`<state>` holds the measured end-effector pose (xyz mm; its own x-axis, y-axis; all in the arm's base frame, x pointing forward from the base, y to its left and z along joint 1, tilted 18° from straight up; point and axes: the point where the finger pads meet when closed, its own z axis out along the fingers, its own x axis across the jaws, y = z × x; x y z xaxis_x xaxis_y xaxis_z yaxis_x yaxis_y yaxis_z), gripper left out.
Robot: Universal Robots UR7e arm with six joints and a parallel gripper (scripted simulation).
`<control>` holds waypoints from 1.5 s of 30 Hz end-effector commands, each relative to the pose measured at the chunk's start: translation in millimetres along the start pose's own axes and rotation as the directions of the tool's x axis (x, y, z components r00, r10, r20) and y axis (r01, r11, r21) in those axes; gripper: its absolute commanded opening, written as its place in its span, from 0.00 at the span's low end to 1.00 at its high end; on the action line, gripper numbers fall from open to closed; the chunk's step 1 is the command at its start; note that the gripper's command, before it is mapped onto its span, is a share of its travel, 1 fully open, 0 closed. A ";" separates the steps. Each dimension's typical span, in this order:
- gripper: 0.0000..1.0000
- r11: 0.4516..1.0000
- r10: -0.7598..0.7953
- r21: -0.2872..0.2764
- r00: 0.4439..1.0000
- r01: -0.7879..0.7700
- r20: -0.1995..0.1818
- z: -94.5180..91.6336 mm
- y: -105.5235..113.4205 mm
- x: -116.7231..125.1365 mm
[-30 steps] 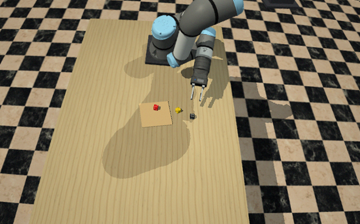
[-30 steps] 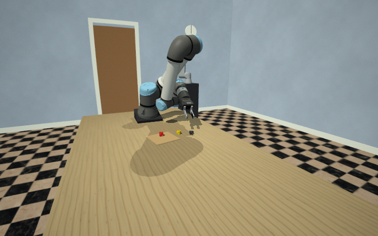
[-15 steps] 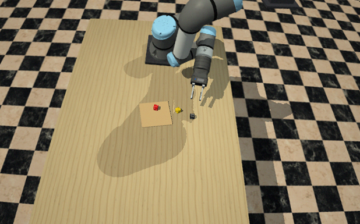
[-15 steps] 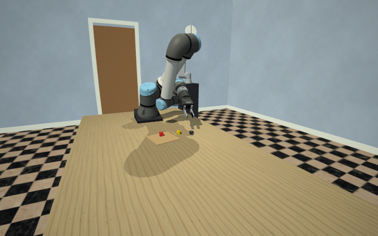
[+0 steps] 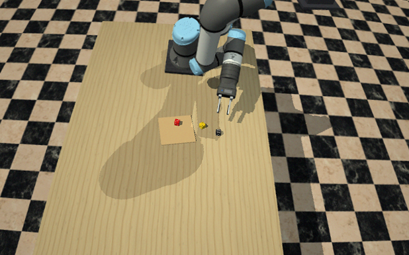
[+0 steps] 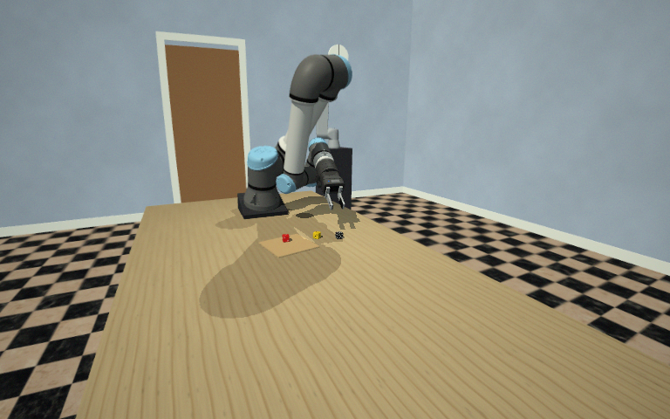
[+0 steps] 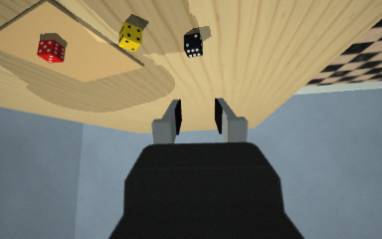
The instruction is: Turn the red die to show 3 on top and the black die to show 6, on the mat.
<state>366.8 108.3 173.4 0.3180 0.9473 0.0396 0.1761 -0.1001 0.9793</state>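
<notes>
The red die (image 5: 177, 122) sits on the tan mat (image 5: 177, 129) near its far edge; it also shows in the wrist view (image 7: 51, 49) and in the exterior view (image 6: 285, 237). The yellow die (image 5: 202, 125) lies on the bare table just right of the mat, and shows in the wrist view (image 7: 131, 37). The black die (image 5: 218, 132) lies on the table further right, off the mat, and shows in the wrist view (image 7: 193, 44). My gripper (image 5: 222, 111) is open and empty, raised above the table behind the black die, with nothing between its fingers in the wrist view (image 7: 197, 118).
The arm's base (image 5: 183, 48) stands at the far end of the table. The table's right edge (image 5: 266, 135) runs a short way right of the black die. A dark pedestal (image 6: 340, 175) stands behind the table.
</notes>
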 end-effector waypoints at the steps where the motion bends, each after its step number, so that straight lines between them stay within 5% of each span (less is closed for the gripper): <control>1: 0.70 1.000 -0.003 0.028 1.000 0.003 0.001 0.4 0.6 -0.8; 19: 0.70 0.987 -0.002 0.158 1.000 0.002 0.001 4.7 5.6 -1.3; 36: 0.70 0.935 -0.002 0.353 1.000 0.001 0.001 9.8 16.8 -1.4; 45: 0.70 0.864 0.001 0.503 1.000 -0.001 0.002 13.2 25.1 -1.6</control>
<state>381.5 100.4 192.0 0.3205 0.9465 0.0378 0.5409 -0.2156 0.8130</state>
